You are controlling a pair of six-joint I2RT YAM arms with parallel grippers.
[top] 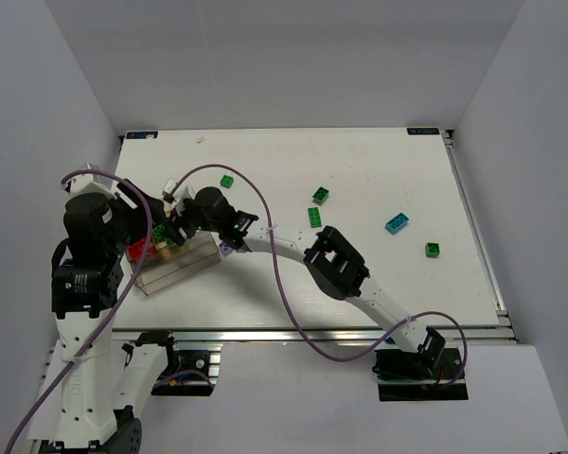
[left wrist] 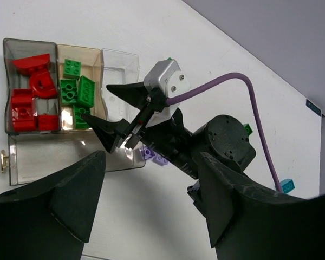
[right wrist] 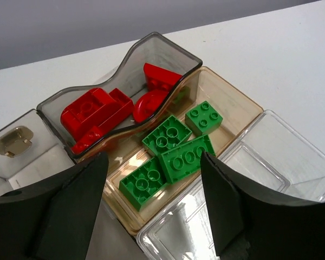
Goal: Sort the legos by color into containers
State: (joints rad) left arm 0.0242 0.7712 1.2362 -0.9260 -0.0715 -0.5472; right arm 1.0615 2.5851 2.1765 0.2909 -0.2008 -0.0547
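The bricks are small studded plastic blocks in plain bright colours. Four green bricks (right wrist: 167, 135) lie in the amber compartment (right wrist: 233, 100) in the middle of the clear box (right wrist: 292, 162). Next to it, the smoky compartment (right wrist: 151, 46) holds the red bricks (right wrist: 95, 108), among them a rounded piece (right wrist: 150, 104). A small brass-coloured piece (right wrist: 11, 140) sits on the outside of the long compartment running across the ends of the others.

On the table (left wrist: 151, 32), light purple bricks (left wrist: 154, 156) lie just beside the box, partly hidden under my right arm. Well apart from the box lie four loose green bricks (top: 321, 196) and a teal brick (top: 397, 223).

My right gripper (right wrist: 153, 162) hangs over the amber compartment, jaws spread with nothing between them. My left gripper (left wrist: 151, 162) hovers above it, jaws wide apart too, holding nothing.
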